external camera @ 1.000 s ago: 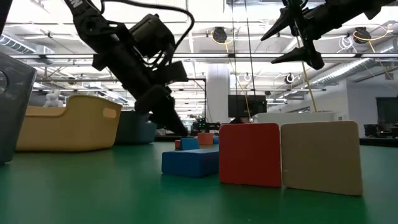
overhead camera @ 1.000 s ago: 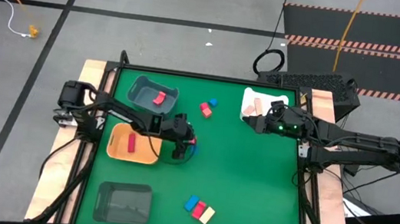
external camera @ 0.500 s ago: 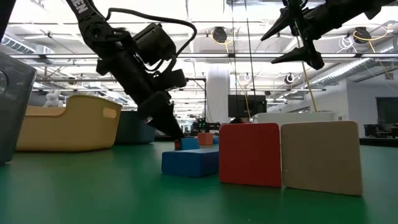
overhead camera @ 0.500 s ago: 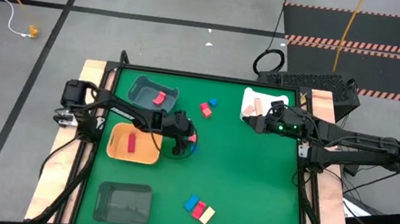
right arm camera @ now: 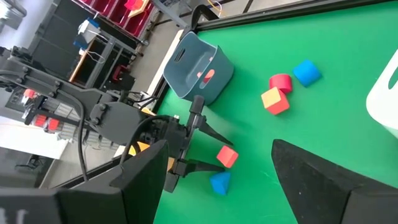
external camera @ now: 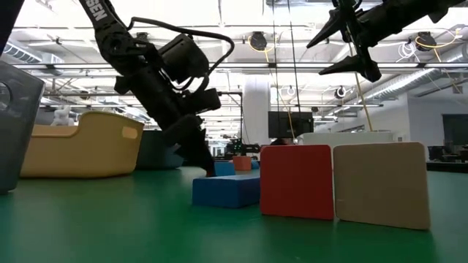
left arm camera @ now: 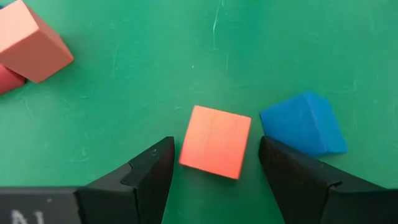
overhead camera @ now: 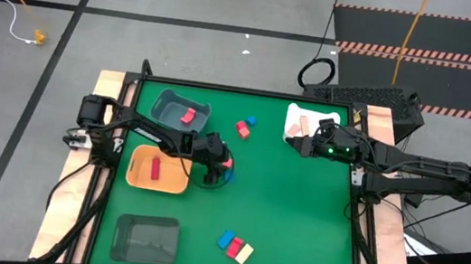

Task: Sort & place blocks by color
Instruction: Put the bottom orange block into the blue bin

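My left gripper (left arm camera: 214, 177) hangs open, slanting down just over the green table, one finger on each side of a red block (left arm camera: 216, 141) that lies flat on the table; neither finger touches it. A blue block (left arm camera: 303, 123) lies close beside one finger. In the high view this pair (overhead camera: 226, 167) sits right of the orange tray (overhead camera: 140, 178). My right gripper (overhead camera: 294, 145) waits open, high above the table by the white tray (overhead camera: 295, 114). More blocks lie at the far middle (overhead camera: 244, 126) and near the front edge (overhead camera: 235, 246).
A grey tray (overhead camera: 166, 105) at the far left holds a red block; the orange tray holds another. A dark grey tray (overhead camera: 146, 237) stands at the near left. The white tray holds a tan block (overhead camera: 304, 122). Bare green table lies between the block groups.
My left gripper has come down toward the table and shifted a little toward the far edge, ending low around the red block. The blocks have kept their places.
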Controlling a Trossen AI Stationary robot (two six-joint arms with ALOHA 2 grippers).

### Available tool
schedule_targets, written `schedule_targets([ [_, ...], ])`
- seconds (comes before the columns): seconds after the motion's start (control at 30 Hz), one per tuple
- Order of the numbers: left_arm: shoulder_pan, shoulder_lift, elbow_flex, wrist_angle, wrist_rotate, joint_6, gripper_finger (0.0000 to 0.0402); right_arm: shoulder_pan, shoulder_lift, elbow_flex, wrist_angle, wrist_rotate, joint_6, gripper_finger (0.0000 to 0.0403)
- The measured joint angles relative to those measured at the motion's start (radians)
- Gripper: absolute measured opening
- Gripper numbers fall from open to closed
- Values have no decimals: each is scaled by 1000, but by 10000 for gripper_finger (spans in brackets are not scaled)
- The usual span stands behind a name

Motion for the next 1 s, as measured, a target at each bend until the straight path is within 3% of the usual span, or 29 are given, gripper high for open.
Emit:
schedule_targets([
  [0.2,0,-18,-2,-3,-2,-13,227,0,0,0,0,0,-1,279],
  [0.43,-2,-18,-2,-6,4,-71,133,0,0,0,0,0,0,279],
  [0.87,3,-139,79,-20,-13,-157,133,0,0,0,-4,0,-2,279],
  [1.0,8,-228,111,-54,-88,-159,133,0,0,0,-6,0,-2,279],
])
